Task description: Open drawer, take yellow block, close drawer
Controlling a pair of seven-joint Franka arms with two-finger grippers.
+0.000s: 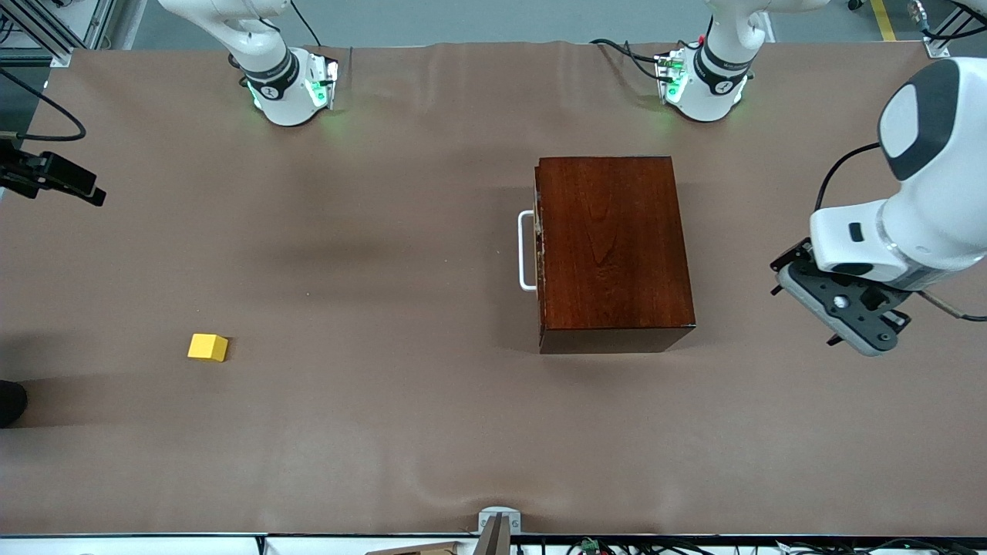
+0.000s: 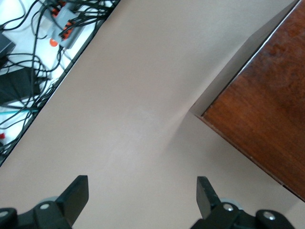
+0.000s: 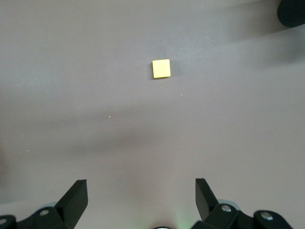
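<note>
The drawer (image 1: 540, 250) sits pushed into the dark reddish-brown wooden box (image 1: 613, 247). Its white bar handle (image 1: 527, 250) faces the right arm's end of the table. The yellow block (image 1: 207, 348) lies alone on the brown table, toward the right arm's end and nearer the front camera than the box. My left gripper (image 1: 844, 312) hovers off the box's side at the left arm's end, open and empty (image 2: 143, 191), with a corner of the box (image 2: 267, 109) in its view. My right gripper (image 3: 141, 191) is at the left edge of the front view; it hangs open high over the table, with the block (image 3: 161, 68) below it.
My right gripper juts over the table edge at the right arm's end, with a dark object (image 1: 9, 401) nearer the front camera. Cables (image 2: 43, 38) lie past the table's edge. The brown table cover (image 1: 370, 254) is slightly wrinkled.
</note>
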